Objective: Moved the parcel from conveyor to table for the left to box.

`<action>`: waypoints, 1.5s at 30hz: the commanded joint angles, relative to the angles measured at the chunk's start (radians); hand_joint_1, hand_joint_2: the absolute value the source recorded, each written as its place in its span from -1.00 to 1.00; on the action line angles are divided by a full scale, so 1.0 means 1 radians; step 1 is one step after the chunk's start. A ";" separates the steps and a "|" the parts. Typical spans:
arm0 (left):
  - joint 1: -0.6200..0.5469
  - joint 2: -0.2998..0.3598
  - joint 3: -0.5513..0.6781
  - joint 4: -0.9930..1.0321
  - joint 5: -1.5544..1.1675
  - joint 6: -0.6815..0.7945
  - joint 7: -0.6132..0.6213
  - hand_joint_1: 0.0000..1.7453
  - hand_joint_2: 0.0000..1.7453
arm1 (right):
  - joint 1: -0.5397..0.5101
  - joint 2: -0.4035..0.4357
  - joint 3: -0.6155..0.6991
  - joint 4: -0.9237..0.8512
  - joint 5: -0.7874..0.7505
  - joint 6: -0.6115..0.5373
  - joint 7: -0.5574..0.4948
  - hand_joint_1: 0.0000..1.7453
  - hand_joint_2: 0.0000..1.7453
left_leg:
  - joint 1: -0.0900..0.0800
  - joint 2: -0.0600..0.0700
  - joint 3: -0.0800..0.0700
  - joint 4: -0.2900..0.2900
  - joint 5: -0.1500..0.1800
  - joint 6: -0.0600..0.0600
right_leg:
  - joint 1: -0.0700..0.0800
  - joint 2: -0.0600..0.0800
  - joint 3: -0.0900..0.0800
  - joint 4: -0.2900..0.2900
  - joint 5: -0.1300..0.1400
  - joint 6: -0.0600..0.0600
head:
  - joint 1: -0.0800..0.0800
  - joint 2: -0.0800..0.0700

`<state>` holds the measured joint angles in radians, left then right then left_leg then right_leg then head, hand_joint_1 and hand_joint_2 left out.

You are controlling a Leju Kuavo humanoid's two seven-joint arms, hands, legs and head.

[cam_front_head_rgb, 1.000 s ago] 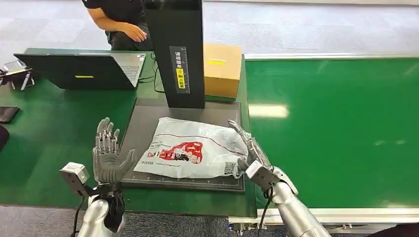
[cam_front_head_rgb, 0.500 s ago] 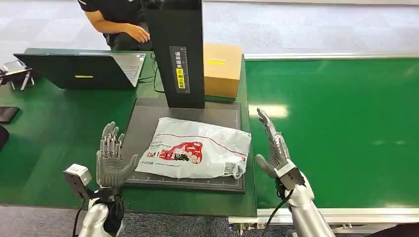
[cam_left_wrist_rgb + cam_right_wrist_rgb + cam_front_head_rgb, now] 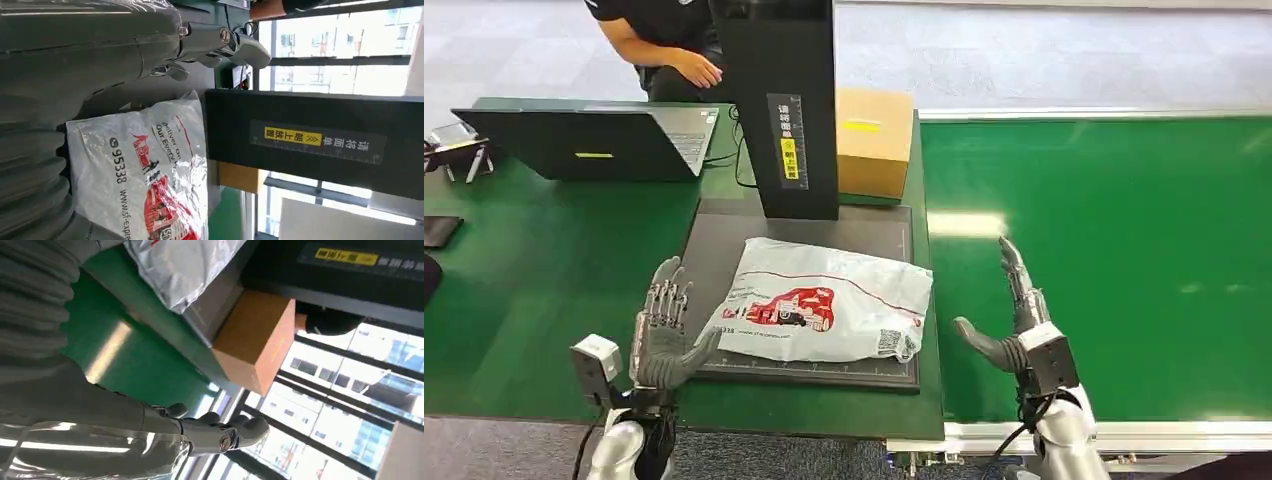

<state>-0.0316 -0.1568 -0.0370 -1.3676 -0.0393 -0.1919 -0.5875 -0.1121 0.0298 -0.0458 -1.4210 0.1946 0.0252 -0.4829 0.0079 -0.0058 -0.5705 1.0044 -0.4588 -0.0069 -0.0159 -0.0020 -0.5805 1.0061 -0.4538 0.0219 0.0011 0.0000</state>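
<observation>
- On the dark mat (image 3: 724, 225), the parcel (image 3: 819, 300) lies flat, long axis left to right.
- Left hand (image 3: 666, 325) and right hand (image 3: 1014, 320) flank it, fingers spread, grasping nothing.

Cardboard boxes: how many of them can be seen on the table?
1. The cardboard box stands at the far edge of the table, right beside the black upright column, behind the white parcel. The column could hide others.

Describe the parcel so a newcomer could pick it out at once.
Start at the tall black post standing on the green table. At its foot is a dark mat, and the parcel lies flat on it. Unlike the brown cardboard box behind, it is a soft, crinkled white plastic bag with red printing.
</observation>
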 commanded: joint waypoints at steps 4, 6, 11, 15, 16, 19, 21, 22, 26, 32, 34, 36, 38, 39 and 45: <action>-0.006 -0.009 0.020 0.008 -0.004 -0.003 0.006 -1.00 1.00 | 0.010 0.040 -0.074 0.003 0.002 0.007 0.007 -1.00 1.00 | 0.000 0.000 0.002 -0.002 0.000 0.000 | 0.001 0.000 0.002 -0.001 0.000 -0.002 | 0.000 0.000; -0.002 -0.003 0.009 0.000 -0.035 -0.014 0.002 -1.00 1.00 | 0.006 0.051 -0.094 0.029 0.016 0.033 0.079 -1.00 1.00 | 0.000 0.000 0.002 -0.001 0.000 0.000 | 0.001 0.000 0.002 -0.002 0.000 -0.001 | 0.000 0.000; 0.002 -0.010 -0.007 -0.014 -0.130 0.007 -0.001 -1.00 1.00 | 0.024 0.059 -0.116 0.103 0.067 0.083 0.135 -1.00 1.00 | 0.001 -0.001 0.003 -0.002 0.000 0.000 | 0.001 -0.001 0.003 -0.003 0.000 -0.001 | 0.000 0.000; 0.003 -0.013 -0.019 -0.027 -0.200 0.050 0.001 -1.00 1.00 | 0.042 0.062 -0.123 0.098 0.069 0.107 0.138 -1.00 1.00 | 0.001 -0.001 0.001 -0.001 0.000 0.000 | 0.001 -0.001 0.002 -0.002 0.000 -0.001 | 0.000 0.000; 0.003 -0.012 -0.024 -0.031 -0.233 0.073 0.002 -1.00 1.00 | 0.042 0.064 -0.125 0.098 0.071 0.108 0.139 -1.00 1.00 | 0.001 -0.001 0.002 -0.002 0.000 0.000 | 0.001 -0.001 0.003 -0.002 0.000 -0.001 | 0.000 0.000; 0.003 -0.009 -0.053 -0.043 -0.344 0.129 0.025 -1.00 1.00 | 0.044 0.067 -0.131 0.100 0.076 0.110 0.145 -1.00 1.00 | 0.001 0.000 0.002 -0.002 0.000 0.000 | 0.001 -0.001 0.002 -0.002 0.000 -0.001 | 0.000 0.000; -0.001 -0.005 -0.077 -0.039 -0.451 0.194 0.048 -1.00 1.00 | 0.044 0.068 -0.135 0.103 0.077 0.110 0.145 -1.00 1.00 | 0.001 -0.001 0.002 -0.001 0.001 0.000 | 0.001 -0.002 0.002 -0.002 0.000 -0.001 | 0.000 0.000; -0.007 -0.001 -0.092 -0.033 -0.513 0.228 0.061 -1.00 1.00 | 0.043 0.069 -0.136 0.105 0.079 0.112 0.146 -1.00 1.00 | 0.001 -0.001 0.002 -0.002 0.001 0.000 | 0.001 -0.001 0.002 -0.002 0.000 -0.001 | 0.000 0.000; -0.023 0.000 -0.125 -0.021 -0.640 0.283 0.111 -1.00 1.00 | 0.036 0.072 -0.140 0.111 0.082 0.112 0.147 -1.00 1.00 | 0.001 -0.001 0.001 -0.001 0.000 0.000 | 0.001 -0.001 0.001 -0.001 0.000 -0.001 | 0.000 0.000; -0.028 0.000 -0.150 0.006 -0.827 0.336 0.255 -1.00 1.00 | 0.037 0.082 -0.159 0.102 0.081 0.108 0.139 -1.00 1.00 | 0.001 -0.001 0.002 -0.002 0.001 0.000 | 0.001 -0.002 0.002 -0.003 0.000 -0.002 | 0.000 0.000; -0.023 0.001 -0.157 0.015 -0.840 0.312 0.269 -1.00 1.00 | 0.037 0.084 -0.168 0.097 0.071 0.113 0.125 -1.00 1.00 | 0.000 -0.001 0.002 -0.002 0.001 0.000 | 0.000 -0.001 0.002 -0.002 0.000 -0.001 | 0.000 0.000; -0.026 0.009 -0.165 0.039 -0.860 0.279 0.283 -1.00 1.00 | 0.031 0.083 -0.169 0.104 0.067 0.116 0.120 -1.00 1.00 | 0.000 0.000 0.002 -0.002 0.001 0.000 | 0.000 -0.001 0.002 -0.002 0.000 -0.001 | 0.000 0.000; -0.031 0.016 -0.173 0.063 -0.887 0.249 0.306 -1.00 1.00 | 0.028 0.082 -0.169 0.107 0.065 0.116 0.117 -1.00 1.00 | 0.000 0.000 0.003 -0.003 0.001 0.000 | 0.001 -0.001 0.003 -0.003 0.001 -0.002 | 0.000 0.000; -0.036 0.014 -0.169 0.085 -0.906 0.234 0.341 -1.00 1.00 | 0.028 0.082 -0.168 0.109 0.065 0.115 0.116 -1.00 1.00 | 0.000 -0.001 0.003 -0.003 0.001 0.000 | 0.001 -0.001 0.003 -0.003 0.001 -0.002 | 0.000 0.000; -0.053 0.011 -0.144 0.142 -0.958 0.200 0.453 -1.00 1.00 | 0.045 0.087 -0.170 0.088 0.065 0.111 0.117 -1.00 1.00 | 0.000 0.000 0.004 -0.004 0.001 0.000 | 0.001 0.000 0.004 -0.004 0.001 -0.002 | 0.000 0.000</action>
<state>-0.0400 -0.1659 -0.1839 -1.3694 -0.9530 0.0415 -0.2257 -0.0667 0.0965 -0.1770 -1.3596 0.2628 0.1366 -0.3666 0.0079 -0.0057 -0.5705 1.0045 -0.4588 -0.0069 -0.0160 -0.0018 -0.5810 1.0061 -0.4538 0.0219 0.0011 0.0000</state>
